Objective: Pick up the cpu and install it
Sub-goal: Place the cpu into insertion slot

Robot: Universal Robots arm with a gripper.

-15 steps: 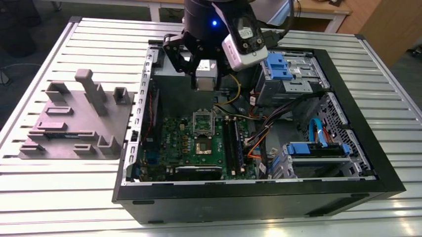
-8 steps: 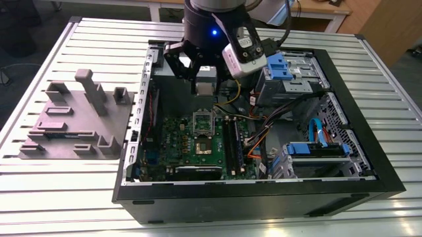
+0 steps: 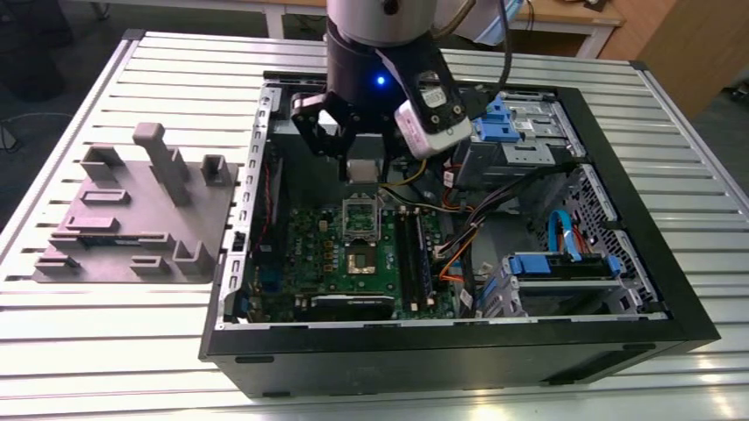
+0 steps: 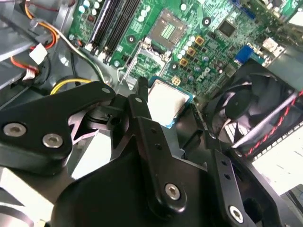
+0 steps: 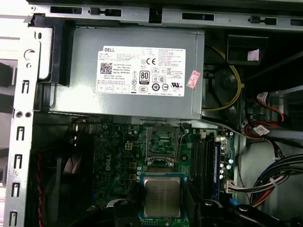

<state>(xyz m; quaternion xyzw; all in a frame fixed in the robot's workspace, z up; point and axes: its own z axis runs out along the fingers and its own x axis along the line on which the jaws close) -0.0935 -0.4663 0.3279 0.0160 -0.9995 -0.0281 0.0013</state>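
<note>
Verify that the fingers (image 4: 140,99) are clamped on the cpu (image 5: 162,196). In the first wrist view, a black finger sits at each of two opposite edges of the chip, and its silver-grey top is turned toward the wrist cameras. The cpu is held in the air above the motherboard (image 3: 310,263) and touches nothing but the fingers; it is not seated. In the exterior view, you find the chip directly below the arm's wrist, inside the open computer case (image 3: 468,331). It appears just beyond the raised metal socket frame (image 3: 360,213). On the near side of that frame, the socket (image 3: 360,260) lies uncovered. In the second wrist view, the same frame stands between the held cpu and the socket. Beside the socket, note the memory slots (image 3: 412,250) running along the board. Past them, on the exterior view's right, orange, yellow and black cables (image 3: 468,237) cross the case floor. In the first wrist view, the grey power supply (image 5: 137,109) borders the motherboard. In the second wrist view, the black case fan (image 4: 258,111) sits near the fingers. The case rests on the slatted metal bench (image 3: 117,351). On the exterior view's left, a grey fixture block (image 3: 135,219) lies on the bench just beside the case.
</note>
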